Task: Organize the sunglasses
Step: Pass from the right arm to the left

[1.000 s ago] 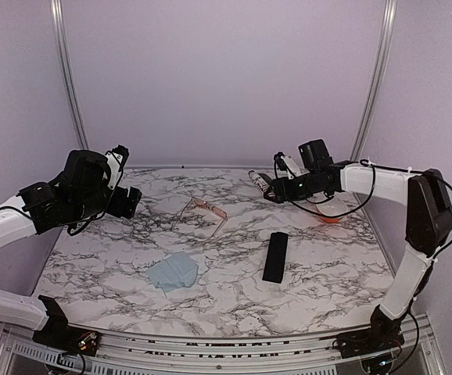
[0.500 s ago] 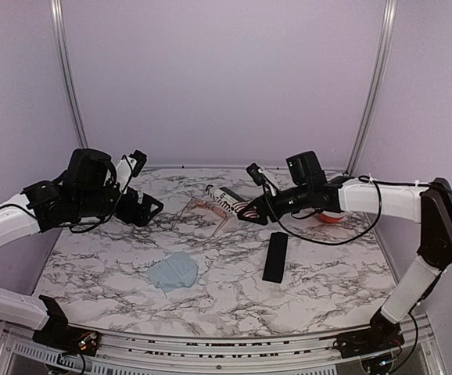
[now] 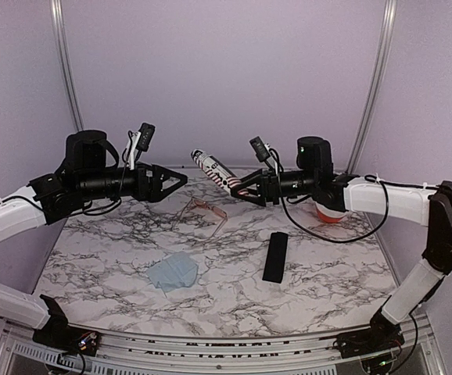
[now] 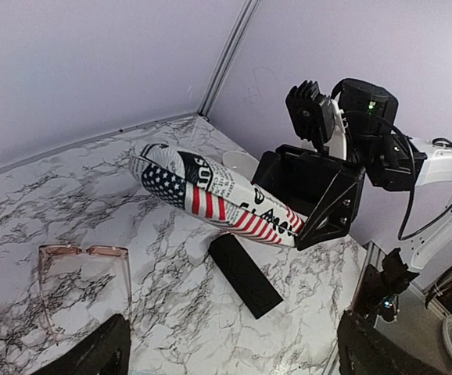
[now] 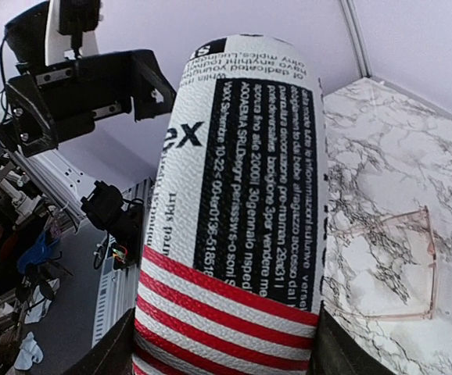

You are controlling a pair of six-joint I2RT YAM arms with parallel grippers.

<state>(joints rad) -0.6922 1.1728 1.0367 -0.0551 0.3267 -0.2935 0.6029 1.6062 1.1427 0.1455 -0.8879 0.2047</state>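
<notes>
A pair of sunglasses with pinkish lenses lies unfolded on the marble table at the middle back; it also shows in the left wrist view and the right wrist view. My right gripper is shut on the lower end of a stars-and-stripes case, holding it tilted in the air above the table. That case fills the right wrist view between the fingers. My left gripper hovers open and empty, pointing right at the case from a short distance.
A black oblong case lies right of centre, also in the left wrist view. A crumpled pale-blue cloth lies front left of centre. A white and orange object sits at the back right under the right arm.
The right gripper has carried the patterned case up and leftward, off the back right of the table. The left gripper has risen and swung right, toward the case.
</notes>
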